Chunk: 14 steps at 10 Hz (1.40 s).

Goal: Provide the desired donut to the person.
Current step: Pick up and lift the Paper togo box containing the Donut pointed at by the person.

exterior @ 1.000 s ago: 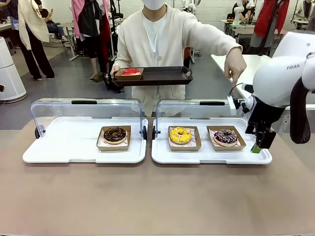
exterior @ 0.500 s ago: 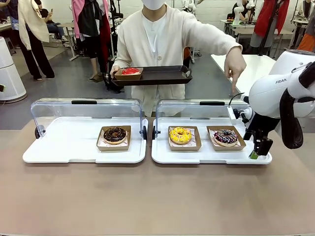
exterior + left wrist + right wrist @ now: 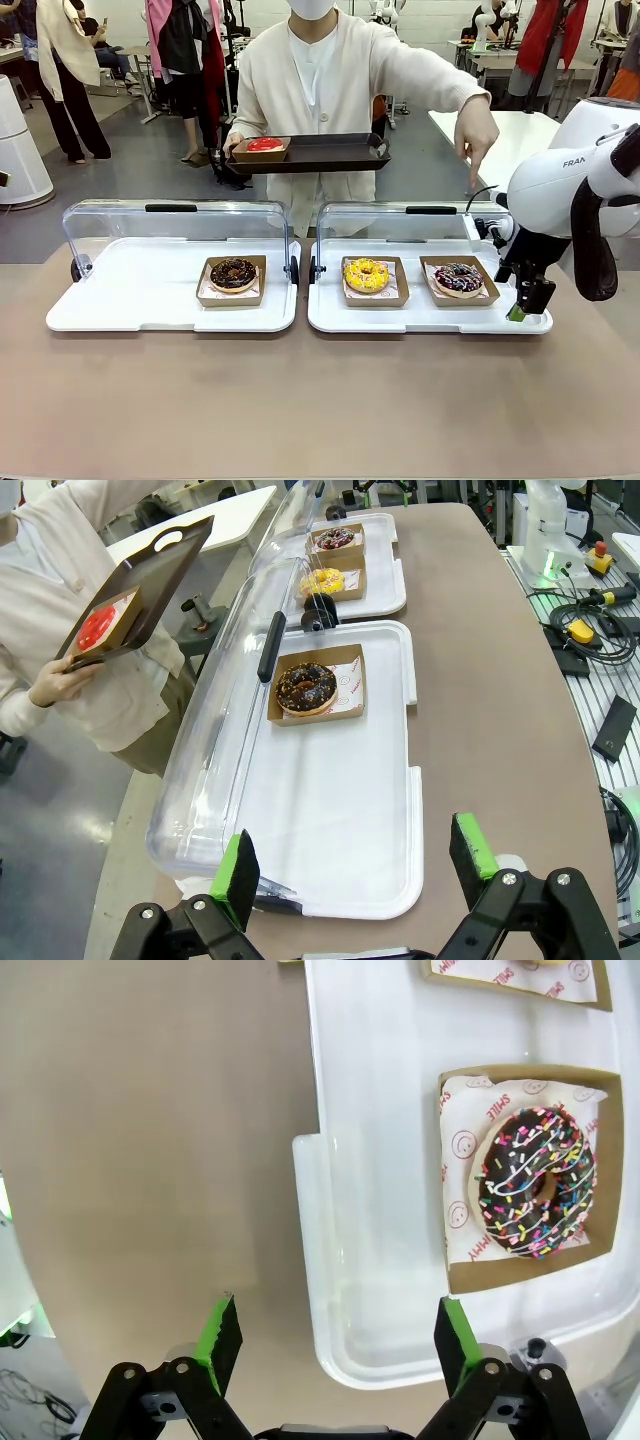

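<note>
The person (image 3: 318, 75) in the cream cardigan holds a dark tray (image 3: 330, 155) with a red donut (image 3: 265, 146) and points down with the other hand (image 3: 478, 135) over the right case. Under that hand lies a chocolate donut with coloured sprinkles (image 3: 459, 277) (image 3: 535, 1195), beside a yellow donut (image 3: 366, 274). A chocolate donut (image 3: 233, 272) (image 3: 306, 685) with yellowish crumbs sits in the left case. My right gripper (image 3: 520, 311) (image 3: 340, 1335) hangs open at the right case's near right corner, just beside the sprinkled donut. My left gripper (image 3: 350, 880) is open above the left case's end.
Both white cases (image 3: 130, 290) (image 3: 420, 318) have their clear lids (image 3: 175, 225) (image 3: 400, 222) standing open at the back. Each donut sits in a brown cardboard tray. Bare brown tabletop (image 3: 300, 400) stretches in front. Cables and boxes (image 3: 585, 640) lie beside the table.
My right arm has swung a little to the left and its gripper has dropped slightly by the case corner. The person's pointing hand and tray have held still.
</note>
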{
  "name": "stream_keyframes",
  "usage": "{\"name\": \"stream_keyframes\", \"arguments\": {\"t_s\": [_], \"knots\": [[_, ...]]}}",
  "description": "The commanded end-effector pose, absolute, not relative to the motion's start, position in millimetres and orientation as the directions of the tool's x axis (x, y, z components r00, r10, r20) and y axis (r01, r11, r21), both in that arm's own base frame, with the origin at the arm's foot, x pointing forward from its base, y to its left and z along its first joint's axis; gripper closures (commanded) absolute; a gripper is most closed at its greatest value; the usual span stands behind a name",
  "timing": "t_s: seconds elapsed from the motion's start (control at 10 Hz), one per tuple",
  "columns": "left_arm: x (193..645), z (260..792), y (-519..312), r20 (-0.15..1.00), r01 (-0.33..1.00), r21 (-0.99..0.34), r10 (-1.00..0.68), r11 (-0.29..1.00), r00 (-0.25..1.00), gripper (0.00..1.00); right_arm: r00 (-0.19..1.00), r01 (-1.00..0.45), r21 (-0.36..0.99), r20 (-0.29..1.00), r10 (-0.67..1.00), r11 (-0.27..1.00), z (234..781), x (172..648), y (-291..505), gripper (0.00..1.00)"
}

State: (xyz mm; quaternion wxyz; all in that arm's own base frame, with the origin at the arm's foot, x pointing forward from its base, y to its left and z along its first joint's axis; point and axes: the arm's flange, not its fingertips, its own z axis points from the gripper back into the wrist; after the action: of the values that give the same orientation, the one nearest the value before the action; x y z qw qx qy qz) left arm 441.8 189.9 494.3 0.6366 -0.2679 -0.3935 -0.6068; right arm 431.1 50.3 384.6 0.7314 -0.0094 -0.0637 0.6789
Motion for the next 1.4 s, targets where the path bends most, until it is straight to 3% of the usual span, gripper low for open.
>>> {"name": "stream_keyframes", "arguments": {"t_s": [0.0,0.6,1.3], "knots": [[441.8,496.6,190.4,0.834,0.983,0.136,-0.55,0.126,-0.045,0.0,0.038,-0.99,-0.135,0.07,0.997,0.047,382.5,433.2,59.5,0.0],[441.8,496.6,190.4,0.834,0.983,0.136,-0.55,0.126,-0.045,0.0,0.014,-0.988,-0.154,0.061,0.998,0.023,364.9,450.2,55.7,0.0],[441.8,496.6,190.4,0.834,0.983,0.136,-0.55,0.126,-0.045,0.0,0.027,-0.996,-0.079,0.062,0.998,0.032,352.8,476.3,48.1,0.0]]}}
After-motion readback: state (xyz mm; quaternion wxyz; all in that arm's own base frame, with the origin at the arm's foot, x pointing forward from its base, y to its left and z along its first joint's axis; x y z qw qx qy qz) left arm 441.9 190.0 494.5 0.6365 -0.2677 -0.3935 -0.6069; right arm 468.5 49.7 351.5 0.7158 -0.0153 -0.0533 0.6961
